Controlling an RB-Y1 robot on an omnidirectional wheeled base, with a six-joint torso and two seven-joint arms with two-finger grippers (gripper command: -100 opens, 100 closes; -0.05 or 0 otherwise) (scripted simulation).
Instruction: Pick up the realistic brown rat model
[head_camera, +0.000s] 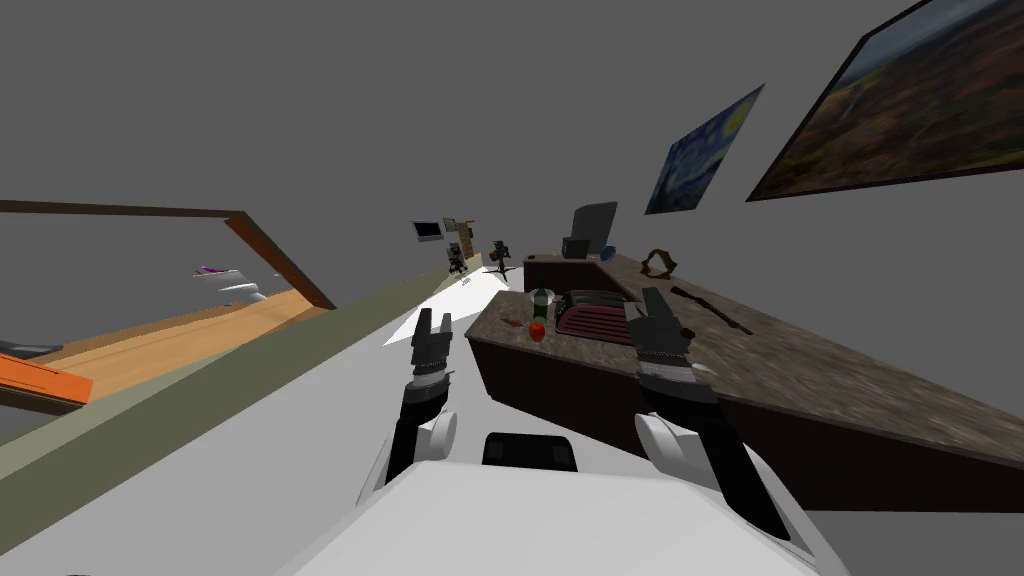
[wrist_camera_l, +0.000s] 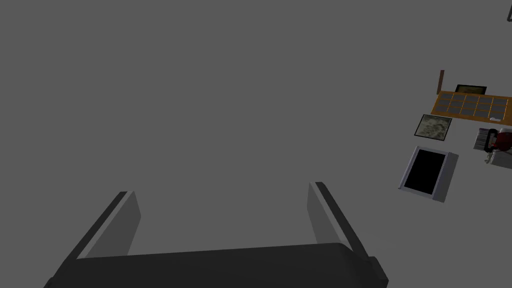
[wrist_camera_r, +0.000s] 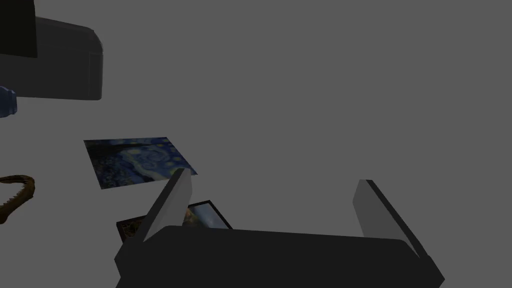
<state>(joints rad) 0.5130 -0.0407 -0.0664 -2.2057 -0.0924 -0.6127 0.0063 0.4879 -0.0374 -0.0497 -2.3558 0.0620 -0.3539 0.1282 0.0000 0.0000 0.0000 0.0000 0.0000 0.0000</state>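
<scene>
A small brown shape (head_camera: 513, 322), too small to identify but possibly the rat model, lies on the dark stone counter (head_camera: 800, 365) beside a red apple (head_camera: 537, 331). My right gripper (head_camera: 641, 302) hovers open over the counter, to the right of a dark red rack (head_camera: 594, 316) and apart from the brown shape. In the right wrist view its fingers (wrist_camera_r: 273, 176) stand wide with nothing between them. My left gripper (head_camera: 434, 318) hangs open over the floor, left of the counter's end. The left wrist view shows that gripper (wrist_camera_l: 221, 189) empty too.
A green bottle (head_camera: 541, 299) stands behind the apple. Farther along the counter are a curved brown toothed object (head_camera: 658, 262), a long dark thin object (head_camera: 712, 306) and a dark box (head_camera: 577, 247). Open grey floor (head_camera: 300, 400) runs along the counter's left side.
</scene>
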